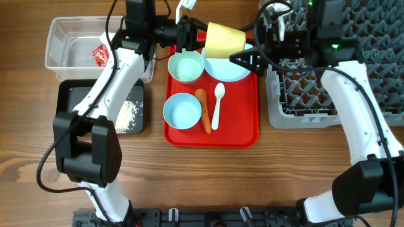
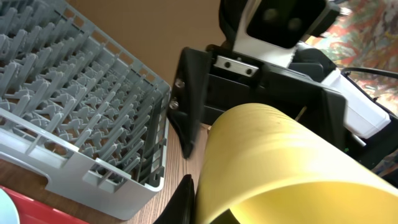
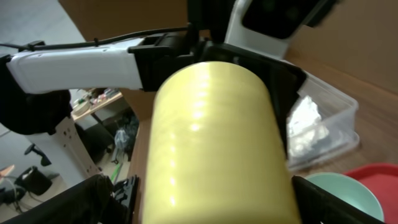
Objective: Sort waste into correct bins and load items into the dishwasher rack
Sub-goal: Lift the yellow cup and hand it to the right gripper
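One smooth yellow cup [image 1: 225, 40] lies sideways, pinched by the left gripper [image 1: 189, 34]; right gripper [image 1: 243, 58] gapes wide.

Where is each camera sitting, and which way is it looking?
Overhead: above the table, looking straight down at the red tray, grey rack and both arms.
Left wrist: on the left arm, looking along its shut left claw past the yellow cup to the rack.
Right wrist: on the right arm, facing the cup between its open right claw, clear tub behind.
All three share the cup.
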